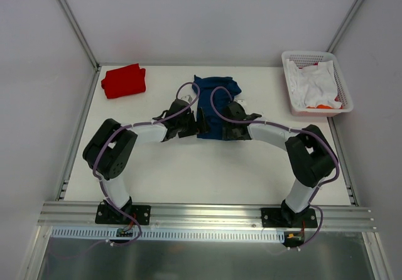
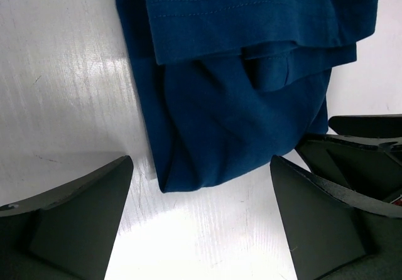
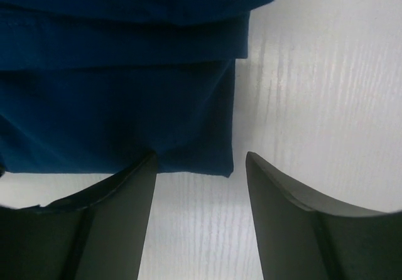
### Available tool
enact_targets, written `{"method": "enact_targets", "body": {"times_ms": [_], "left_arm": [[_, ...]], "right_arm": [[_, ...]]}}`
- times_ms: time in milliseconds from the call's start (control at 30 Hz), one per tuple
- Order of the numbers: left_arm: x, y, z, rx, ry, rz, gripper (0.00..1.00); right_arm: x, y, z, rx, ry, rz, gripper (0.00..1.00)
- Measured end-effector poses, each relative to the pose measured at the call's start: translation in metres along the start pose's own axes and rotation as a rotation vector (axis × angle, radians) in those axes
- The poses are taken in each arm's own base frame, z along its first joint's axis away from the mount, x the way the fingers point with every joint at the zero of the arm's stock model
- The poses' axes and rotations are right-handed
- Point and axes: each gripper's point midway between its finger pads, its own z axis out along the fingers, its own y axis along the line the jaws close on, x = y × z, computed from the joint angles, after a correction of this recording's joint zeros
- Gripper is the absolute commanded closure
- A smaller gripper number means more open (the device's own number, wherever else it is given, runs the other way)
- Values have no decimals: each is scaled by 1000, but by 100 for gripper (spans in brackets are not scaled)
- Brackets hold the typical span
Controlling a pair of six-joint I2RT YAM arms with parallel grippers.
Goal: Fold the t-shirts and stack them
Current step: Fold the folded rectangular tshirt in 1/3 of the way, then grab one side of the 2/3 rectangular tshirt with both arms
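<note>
Two shirts | navy t-shirt part-folded, frame centre; red t-shirt folded, upper left | left pincer jaws apart, empty, astride near hem corner; right pincer likewise at other corner | advice: pinch all layers evenly; lift both corners together; fold squarely

A robotics lab test cell is indicated. A white table is enclosed by plain white walls and aluminium frame posts. Two cabled arms, the left arm and the right arm, are bolted to a slotted metal rail at the near edge. A few items are laid out: a red t-shirt far left, a navy t-shirt at the middle, and a white basket far right.
</note>
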Motion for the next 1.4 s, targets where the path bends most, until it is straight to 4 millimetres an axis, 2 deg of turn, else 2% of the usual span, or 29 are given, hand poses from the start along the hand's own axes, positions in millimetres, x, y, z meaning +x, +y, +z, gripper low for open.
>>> {"method": "enact_targets", "body": {"times_ms": [67, 133, 167, 267, 300, 367, 433, 467, 533, 567, 667, 700, 767, 1200, 1300, 1333, 1400], "left_arm": [[0, 0, 1, 2, -2, 0, 7], [-1, -1, 2, 5, -6, 1, 10], [-1, -1, 2, 6, -7, 1, 12], [-2, -1, 4, 8, -9, -3, 22], [-2, -1, 6, 10, -10, -5, 25], [-2, -1, 8, 13, -12, -11, 37], [0, 1, 10, 9, -6, -17, 42], [1, 1, 11, 12, -4, -18, 50], [2, 2, 12, 7, 1, -25, 58], [4, 3, 13, 5, 7, -28, 68], [8, 6, 16, -1, 21, -34, 87], [9, 7, 16, -3, 23, -33, 97], [12, 8, 17, -6, 32, -34, 100], [15, 7, 14, -10, 44, -30, 100], [15, 7, 12, -13, 47, -27, 100], [16, 7, 12, -14, 49, -27, 100], [17, 9, 12, -19, 54, -29, 100]], "right_arm": [[-1, 3, 1, -12, -4, 11, 41], [-3, 6, 1, -23, -9, 22, 47], [-4, 7, 1, -28, -12, 26, 53], [-6, 11, 2, -42, -22, 41, 64], [-6, 11, 2, -45, -23, 45, 65], [-4, 12, 3, -47, -22, 50, 71], [-2, 11, 4, -47, -18, 52, 76], [-2, 11, 4, -48, -18, 52, 77], [-3, 12, 4, -51, -20, 55, 82], [-3, 12, 4, -52, -20, 55, 83], [-3, 13, 4, -54, -20, 58, 91], [-3, 13, 4, -55, -20, 60, 93], [-3, 13, 4, -56, -20, 61, 100], [-3, 14, 3, -59, -18, 62, 100], [-2, 15, 3, -60, -17, 61, 79], [-2, 15, 3, -59, -15, 61, 70], [0, 15, 2, -57, -11, 56, 61]]}}
